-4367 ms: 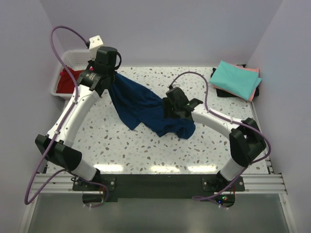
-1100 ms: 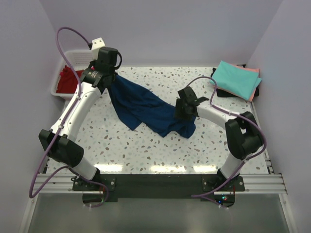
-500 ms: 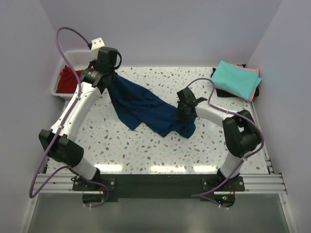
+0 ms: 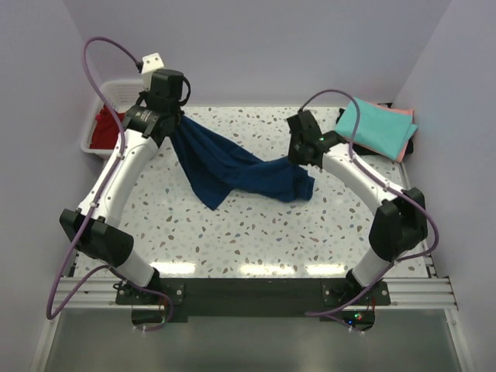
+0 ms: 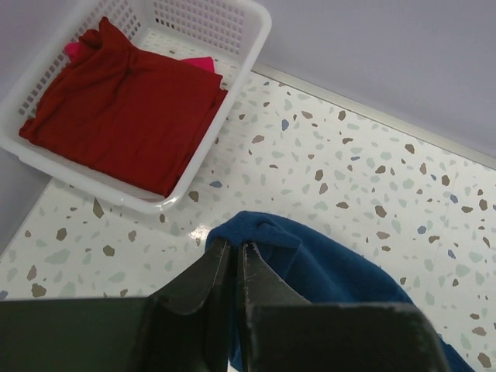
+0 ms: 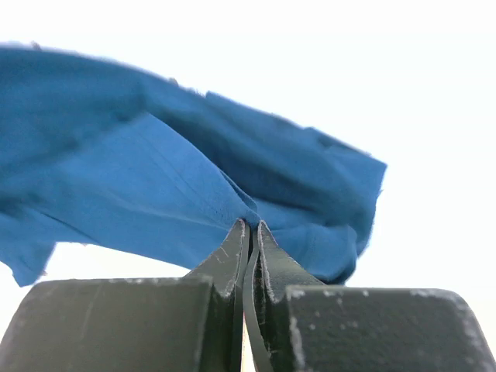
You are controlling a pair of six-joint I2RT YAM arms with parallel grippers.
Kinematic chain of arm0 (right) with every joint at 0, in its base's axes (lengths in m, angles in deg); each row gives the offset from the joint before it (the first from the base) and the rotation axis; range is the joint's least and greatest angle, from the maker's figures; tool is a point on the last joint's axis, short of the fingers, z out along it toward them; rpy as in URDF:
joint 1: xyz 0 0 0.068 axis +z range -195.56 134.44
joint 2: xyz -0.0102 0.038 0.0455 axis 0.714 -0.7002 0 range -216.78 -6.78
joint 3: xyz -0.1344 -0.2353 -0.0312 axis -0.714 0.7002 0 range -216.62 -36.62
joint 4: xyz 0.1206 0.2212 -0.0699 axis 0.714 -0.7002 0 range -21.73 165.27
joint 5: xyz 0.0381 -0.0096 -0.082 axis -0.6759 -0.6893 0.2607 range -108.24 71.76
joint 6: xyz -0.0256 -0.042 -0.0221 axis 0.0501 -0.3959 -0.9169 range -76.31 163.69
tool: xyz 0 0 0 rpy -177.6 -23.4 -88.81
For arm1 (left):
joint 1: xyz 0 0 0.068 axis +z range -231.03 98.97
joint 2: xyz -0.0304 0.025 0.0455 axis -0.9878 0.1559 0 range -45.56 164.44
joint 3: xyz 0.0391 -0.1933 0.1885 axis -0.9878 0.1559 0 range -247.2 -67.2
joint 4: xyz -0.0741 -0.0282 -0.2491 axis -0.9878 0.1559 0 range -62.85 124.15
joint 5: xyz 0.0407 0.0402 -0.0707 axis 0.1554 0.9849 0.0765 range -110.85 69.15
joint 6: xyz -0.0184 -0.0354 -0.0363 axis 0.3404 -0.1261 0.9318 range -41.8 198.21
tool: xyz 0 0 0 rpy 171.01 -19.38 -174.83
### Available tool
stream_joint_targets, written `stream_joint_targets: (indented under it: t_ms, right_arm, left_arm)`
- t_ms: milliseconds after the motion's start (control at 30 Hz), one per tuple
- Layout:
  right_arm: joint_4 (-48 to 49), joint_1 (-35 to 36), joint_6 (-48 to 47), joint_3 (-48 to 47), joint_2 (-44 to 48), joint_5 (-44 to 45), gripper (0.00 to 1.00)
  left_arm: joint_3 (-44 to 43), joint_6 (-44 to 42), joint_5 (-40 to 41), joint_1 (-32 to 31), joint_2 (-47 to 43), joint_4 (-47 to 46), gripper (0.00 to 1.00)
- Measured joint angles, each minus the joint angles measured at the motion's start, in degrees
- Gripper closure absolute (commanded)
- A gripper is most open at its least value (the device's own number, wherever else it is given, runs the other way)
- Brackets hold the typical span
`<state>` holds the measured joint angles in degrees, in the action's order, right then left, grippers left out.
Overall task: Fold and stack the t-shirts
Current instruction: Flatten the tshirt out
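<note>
A navy blue t-shirt point(image 4: 225, 167) hangs bunched between both grippers above the speckled table. My left gripper point(image 4: 172, 125) holds one end high at the back left; in the left wrist view its fingers point(image 5: 235, 245) are shut on a fold of the navy cloth point(image 5: 333, 271). My right gripper point(image 4: 297, 160) holds the other end right of centre. Its tips point(image 6: 252, 225) pinch the navy cloth point(image 6: 155, 178), which drapes ahead of them. No print shows on the shirt. A teal t-shirt point(image 4: 377, 128) lies folded on a salmon-pink one point(image 4: 406, 116) at the back right.
A white basket point(image 4: 116, 87) stands at the back left corner with a red t-shirt point(image 4: 105, 128) in it, also plain in the left wrist view as the red t-shirt point(image 5: 124, 116) inside the basket point(image 5: 256, 46). Something dark point(image 4: 353, 146) lies under the teal stack. Pale walls surround the table.
My right gripper has closed on the navy shirt's right end and raised it up and toward the back. The cloth now spans both grippers. The left arm has hardly moved.
</note>
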<state>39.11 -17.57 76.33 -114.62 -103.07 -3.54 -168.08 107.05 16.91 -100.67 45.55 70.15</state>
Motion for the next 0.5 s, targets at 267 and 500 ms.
stream_joint_targets:
  t_ms: [267, 500]
  right_arm:
    - [-6.75, -2.6, -12.15, -23.71, 5.6, 13.05, 1.0]
    - [-7.1, -4.9, -20.35, -35.8, 9.66, 20.46, 1.0]
  left_arm:
    - [-6.97, -3.15, 0.17, 0.13, -0.11, -0.02, 1.0]
    - [-11.74, -5.95, 0.15, 0.2, -0.48, 0.04, 1.0]
